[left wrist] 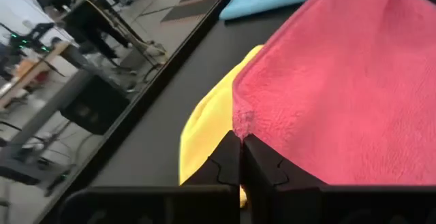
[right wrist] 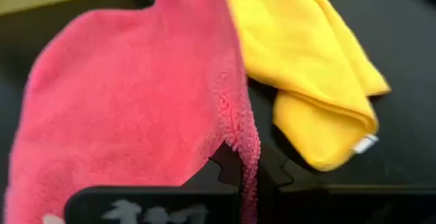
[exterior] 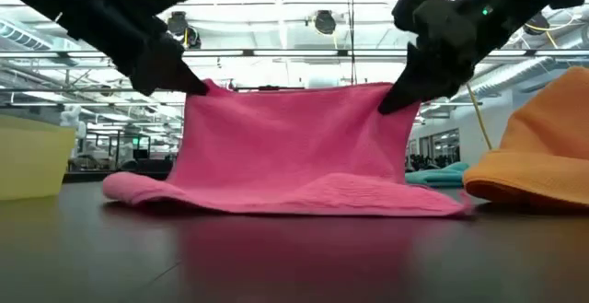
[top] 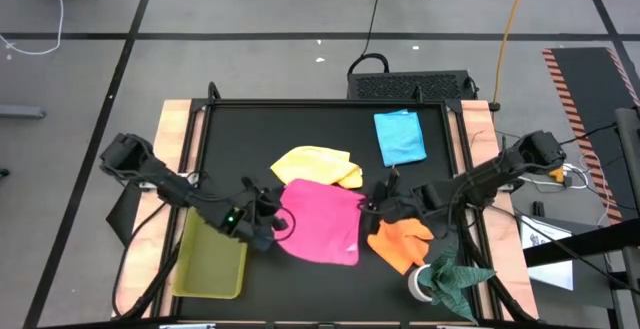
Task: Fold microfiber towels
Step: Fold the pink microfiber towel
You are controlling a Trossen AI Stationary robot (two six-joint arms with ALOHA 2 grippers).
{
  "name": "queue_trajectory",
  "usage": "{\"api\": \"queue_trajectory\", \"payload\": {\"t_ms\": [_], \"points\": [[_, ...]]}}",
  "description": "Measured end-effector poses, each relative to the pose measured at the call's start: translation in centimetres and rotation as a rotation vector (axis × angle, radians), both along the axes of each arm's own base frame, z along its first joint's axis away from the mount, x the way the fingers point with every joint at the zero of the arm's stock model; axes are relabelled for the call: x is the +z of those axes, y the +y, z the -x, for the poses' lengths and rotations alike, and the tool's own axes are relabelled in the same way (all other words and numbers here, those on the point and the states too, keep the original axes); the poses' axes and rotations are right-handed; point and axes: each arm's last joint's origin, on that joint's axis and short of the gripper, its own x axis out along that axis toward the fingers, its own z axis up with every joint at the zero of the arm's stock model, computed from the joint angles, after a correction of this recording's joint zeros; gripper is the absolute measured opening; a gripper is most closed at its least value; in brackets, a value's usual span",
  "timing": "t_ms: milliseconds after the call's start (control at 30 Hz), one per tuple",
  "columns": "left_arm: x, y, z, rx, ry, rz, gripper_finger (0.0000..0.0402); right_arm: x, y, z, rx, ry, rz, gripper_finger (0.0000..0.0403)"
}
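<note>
My left gripper [exterior: 198, 87] is pinched on one upper corner of the pink towel [top: 322, 221]; my right gripper [exterior: 394, 100] is pinched on the other. In the wrist views each pair of jaws stands pressed together with only a sliver of pink pile between them. The low view shows the held edge raised and stretched nearly straight between the two grips, while the opposite edge trails on the black table [top: 300, 134].

Handling, as I judge it: the cloth is light, limp and plush. It sags wherever unsupported and holds no shape, so corners are the proper hold, both level, with gentle tension to keep the edge straight. The pile should grip the mat, so the resting edge is likely to stay put while I carry the raised one across.

The yellow towel [top: 318, 165] lies touching the pink one's far side. The orange towel [top: 402, 243] sits just beside my right grip. The blue towel [top: 400, 136] lies apart.
</note>
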Motion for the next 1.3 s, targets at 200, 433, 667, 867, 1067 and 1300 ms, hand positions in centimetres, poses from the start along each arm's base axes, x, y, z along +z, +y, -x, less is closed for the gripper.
{"api": "queue_trajectory", "payload": {"t_ms": [200,433,667,867,1067,1300], "points": [[0.4,-1.4,0.6,-0.087,0.023,0.000,0.0003,0.8,0.4,0.4,0.062,-0.008,-0.023,0.0000],[4.7,-6.1,2.8,-0.482,0.006,0.375,0.0003,4.1,4.2,1.7,0.430,-0.158,-0.372,0.0000],[10.4,-9.9,5.2,-0.681,-0.221,0.519,0.0005,8.0,8.0,2.4,0.854,-0.500,-0.516,0.0000],[9.9,-7.6,4.3,-0.512,-0.182,0.399,0.0003,6.2,4.8,2.5,0.500,-0.287,-0.391,0.0000],[5.4,-3.0,2.1,-0.244,-0.087,0.334,0.0005,2.9,-0.3,2.9,0.034,0.009,-0.160,0.0000],[2.0,-0.2,2.0,-0.097,-0.028,0.200,0.0004,1.9,-1.4,1.8,0.057,0.040,-0.054,0.0000]]}}
